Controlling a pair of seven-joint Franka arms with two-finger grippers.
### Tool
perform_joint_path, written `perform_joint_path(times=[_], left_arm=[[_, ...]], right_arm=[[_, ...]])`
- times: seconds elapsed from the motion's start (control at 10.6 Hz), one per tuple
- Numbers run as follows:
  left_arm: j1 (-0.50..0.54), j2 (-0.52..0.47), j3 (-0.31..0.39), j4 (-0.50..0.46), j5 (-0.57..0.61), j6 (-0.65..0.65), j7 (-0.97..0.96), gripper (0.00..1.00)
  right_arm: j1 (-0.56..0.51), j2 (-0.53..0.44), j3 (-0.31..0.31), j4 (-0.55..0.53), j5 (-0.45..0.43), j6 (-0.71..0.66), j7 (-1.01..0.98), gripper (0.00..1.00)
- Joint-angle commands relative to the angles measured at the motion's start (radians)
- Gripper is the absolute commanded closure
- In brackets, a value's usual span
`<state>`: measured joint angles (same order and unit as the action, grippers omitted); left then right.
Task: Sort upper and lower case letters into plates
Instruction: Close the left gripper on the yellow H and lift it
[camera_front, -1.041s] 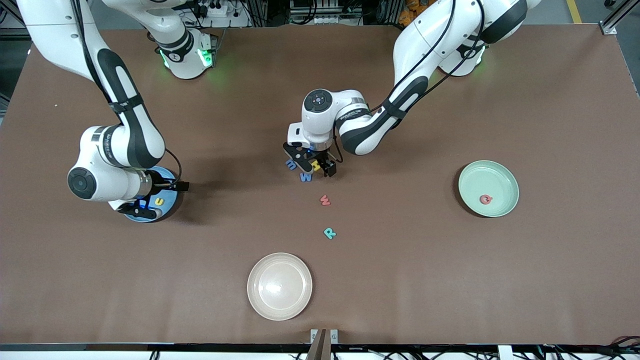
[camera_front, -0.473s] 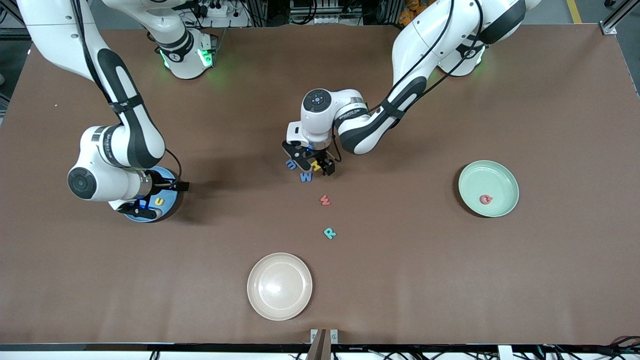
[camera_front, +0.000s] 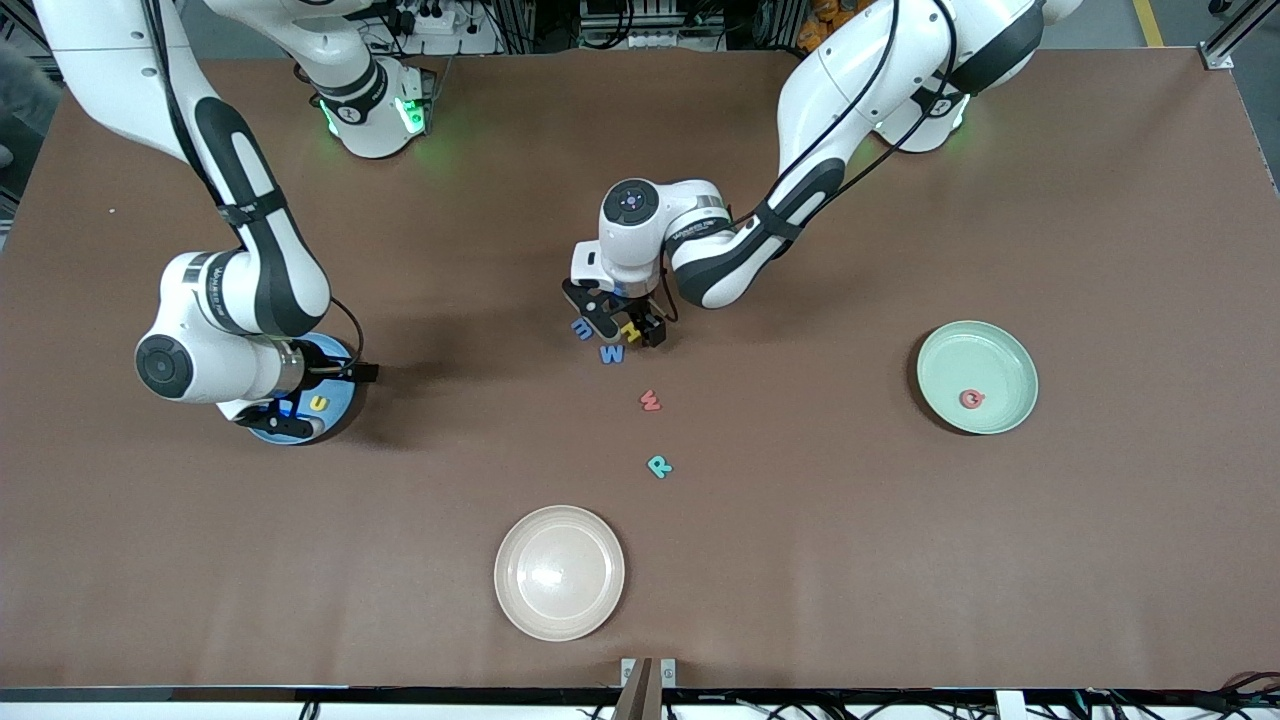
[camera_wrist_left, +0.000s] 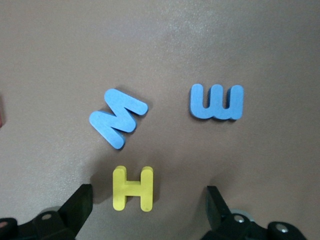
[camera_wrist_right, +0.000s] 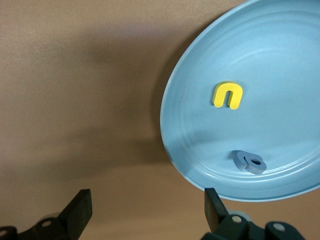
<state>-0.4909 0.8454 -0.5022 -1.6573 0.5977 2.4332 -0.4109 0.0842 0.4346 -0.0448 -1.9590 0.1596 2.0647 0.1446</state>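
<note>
The left gripper (camera_front: 622, 328) has crept a little lower over the yellow H (camera_wrist_left: 133, 188) in the last second, fingers spread and straddling it, nothing grasped yet; a pick looks imminent. The H lies flat beside the blue M (camera_wrist_left: 117, 117) and blue w (camera_wrist_left: 216, 102), its crossbar running across the gap between the fingers. The right gripper (camera_front: 290, 415) waits, released, over the blue plate (camera_wrist_right: 280, 60).

A big brown table (camera_front: 1100, 560) fills almost the whole view — flat and plain. Along its top edge stand metal frames (camera_front: 1235, 35) and a white power strip (camera_front: 432, 18) with tangled black cables (camera_front: 600, 20) — the floor there looks grey.
</note>
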Motion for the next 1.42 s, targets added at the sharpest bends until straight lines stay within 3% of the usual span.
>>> perform_joint_path(times=[0.0,0.19,0.28,0.38,0.47,0.66,0.85,1.32], left_arm=[[0.000,0.004,0.001,0.010,-0.019,0.006,0.041,0.24],[0.000,0.004,0.001,0.011,-0.019,0.009,0.041,0.25],[0.002,0.004,0.001,0.010,-0.018,0.012,0.041,0.31],[0.002,0.003,0.001,0.010,-0.018,0.010,0.043,0.50],[0.003,0.001,0.001,0.010,-0.019,0.010,0.041,0.59],[0.006,-0.002,0.001,0.010,-0.030,0.010,0.038,0.90],[0.009,-0.006,0.001,0.008,-0.032,0.010,0.034,0.99],[0.093,-0.041,-0.027,0.007,-0.062,-0.003,0.040,1.00]], right_arm=[[0.005,0.006,-0.001,0.012,0.020,-0.011,0.009,0.00],[0.005,0.006,-0.001,0.012,0.020,-0.011,0.009,0.00],[0.005,0.006,-0.001,0.012,0.020,-0.011,0.009,0.00],[0.005,0.006,-0.001,0.012,0.020,-0.011,0.009,0.00],[0.005,0.006,-0.001,0.012,0.020,-0.011,0.009,0.00],[0.005,0.006,-0.001,0.012,0.021,-0.011,0.009,0.00],[0.006,0.006,0.000,0.012,0.020,-0.009,0.009,0.00],[0.121,0.004,0.000,0.014,0.026,-0.003,0.182,0.00]])
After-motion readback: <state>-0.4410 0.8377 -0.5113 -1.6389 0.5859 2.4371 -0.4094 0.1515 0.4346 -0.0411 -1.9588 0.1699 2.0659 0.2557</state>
